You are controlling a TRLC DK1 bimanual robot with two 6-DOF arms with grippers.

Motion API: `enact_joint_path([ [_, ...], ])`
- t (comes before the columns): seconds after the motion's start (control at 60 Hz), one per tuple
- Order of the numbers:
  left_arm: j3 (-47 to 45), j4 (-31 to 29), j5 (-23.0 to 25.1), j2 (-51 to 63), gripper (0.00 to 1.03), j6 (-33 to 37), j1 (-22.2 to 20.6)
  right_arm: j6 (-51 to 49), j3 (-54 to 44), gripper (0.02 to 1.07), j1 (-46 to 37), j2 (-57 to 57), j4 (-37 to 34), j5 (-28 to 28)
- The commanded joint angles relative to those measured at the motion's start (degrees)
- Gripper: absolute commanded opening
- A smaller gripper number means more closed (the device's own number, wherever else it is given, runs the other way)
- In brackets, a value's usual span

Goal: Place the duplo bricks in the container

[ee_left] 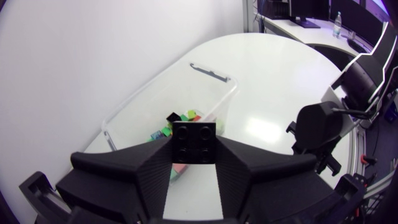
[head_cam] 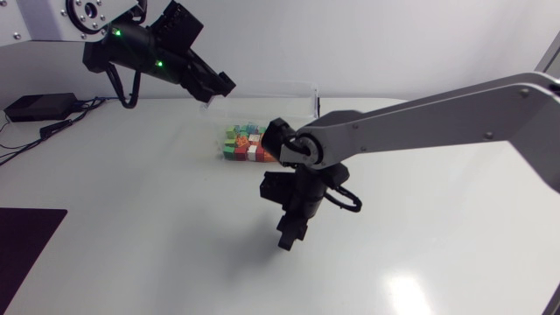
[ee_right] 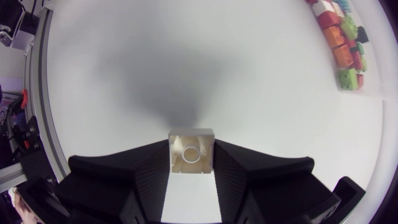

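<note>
On the white table (head_cam: 131, 219) the clear container (head_cam: 289, 101) sits at the far middle, with coloured bricks (head_cam: 245, 143) heaped in its near end. Our left gripper (head_cam: 217, 87) hovers over its far left rim, clamped on a black brick (ee_left: 194, 142). We judge it should centre over the open interior and sink low before letting go, so the brick cannot bounce off a wall. Our right gripper (head_cam: 289, 234), nearer than the container, pinches a cream brick (ee_right: 191, 151) and should wait clear of the left arm.
</note>
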Motion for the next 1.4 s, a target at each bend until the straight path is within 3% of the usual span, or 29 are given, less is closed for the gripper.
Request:
enact_joint_path([
  [0.0,3.4,1.8,0.4,3.4,0.19,-4.8,-0.6,-0.5,3.0,0.28,-1.3,-4.0,-1.8,-0.7],
  [0.2,9.6,3.8,-0.4,9.0,0.20,-9.7,-0.9,1.3,6.6,0.28,-3.2,-7.4,-3.0,-2.7],
  [0.433,16.2,8.4,-5.0,16.2,0.20,-15.7,-0.4,4.2,11.7,0.28,-5.9,-9.0,-2.0,-5.7],
  [0.733,18.7,15.9,-9.8,21.6,0.21,-20.9,-0.4,7.6,17.4,0.28,-9.0,-9.6,0.4,-7.1],
  [0.833,19.6,18.5,-12.4,23.4,0.32,-22.7,-0.5,8.9,19.1,0.28,-9.9,-9.7,1.2,-7.1],
  [0.867,20.3,18.5,-12.9,24.5,0.55,-22.9,-0.6,9.3,19.6,0.28,-10.2,-9.7,1.9,-7.1],
  [0.883,20.4,18.5,-13.0,24.6,0.59,-22.9,-0.6,9.6,19.8,0.28,-10.5,-9.7,2.1,-7.1],
  [0.9,20.6,18.5,-13.8,25.2,0.72,-23.0,-0.7,9.9,20.0,0.28,-10.5,-9.7,2.4,-7.1],
  [0.933,20.6,18.6,-14.4,25.5,0.82,-23.1,-0.7,10.5,20.5,0.28,-10.9,-9.7,3.3,-7.1],
  [0.95,20.5,18.6,-14.8,25.7,0.94,-23.1,-0.8,10.8,20.6,0.28,-11.1,-9.7,3.7,-7.1],
  [0.967,20.4,18.6,-15.0,25.7,0.97,-23.1,-0.8,11.1,20.6,0.28,-11.1,-9.6,4.0,-7.1],
  [1.383,7.3,18.7,-17.0,12.1,0.99,-23.4,2.2,17.1,25.1,0.28,-13.6,-7.2,15.8,-5.3],
])
